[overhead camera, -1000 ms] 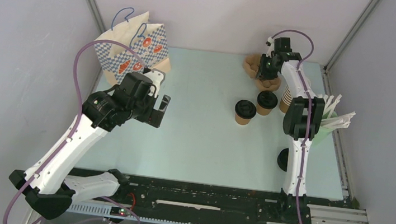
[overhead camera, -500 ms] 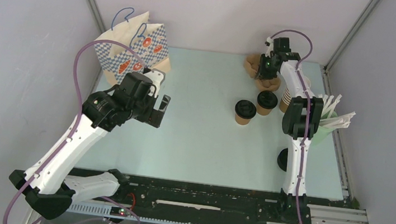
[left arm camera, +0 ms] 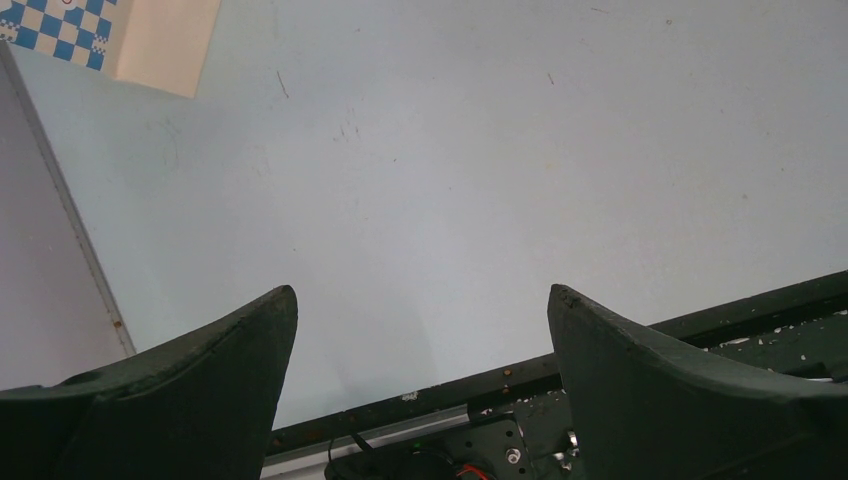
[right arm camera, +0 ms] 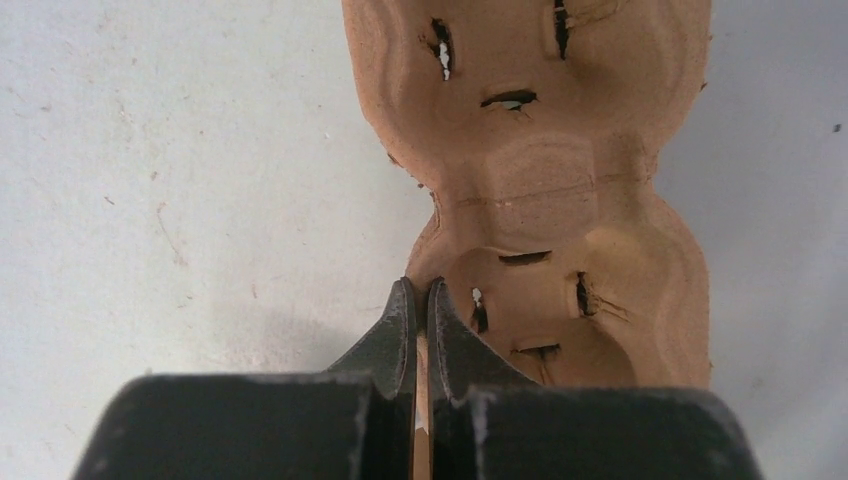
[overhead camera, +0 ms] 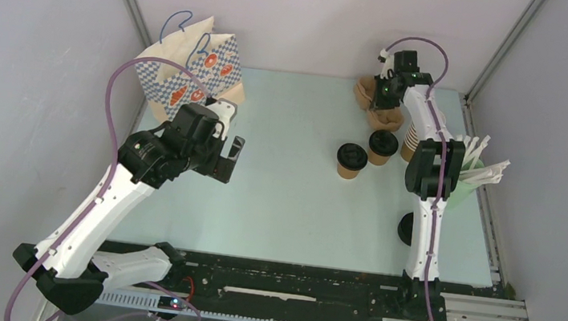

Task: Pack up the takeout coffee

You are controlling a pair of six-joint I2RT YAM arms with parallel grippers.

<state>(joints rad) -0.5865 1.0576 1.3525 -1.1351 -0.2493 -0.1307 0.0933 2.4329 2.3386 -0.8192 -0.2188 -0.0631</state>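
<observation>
Two lidded takeout coffee cups (overhead camera: 352, 159) (overhead camera: 383, 145) stand upright on the table, right of centre. Behind them lies a brown pulp cup carrier (overhead camera: 367, 96) (right arm camera: 560, 180) with two wells. My right gripper (overhead camera: 383, 101) (right arm camera: 421, 291) is shut on the carrier's near rim, the thin edge pinched between its fingers. My left gripper (overhead camera: 229, 157) (left arm camera: 421, 300) hangs open over bare table at the left, with nothing between its fingers. It is near a checked paper bag (overhead camera: 192, 71) (left arm camera: 150, 40).
A stack of lidless brown cups (overhead camera: 410, 143) stands beside the right arm. A green holder of white wrapped sticks (overhead camera: 479, 173) sits at the right edge. A black lid lies by the right arm's lower link. Grey walls enclose three sides.
My right gripper's jaws have closed on the carrier's rim, and the gripper has shifted slightly towards the back. The left arm has not moved.
</observation>
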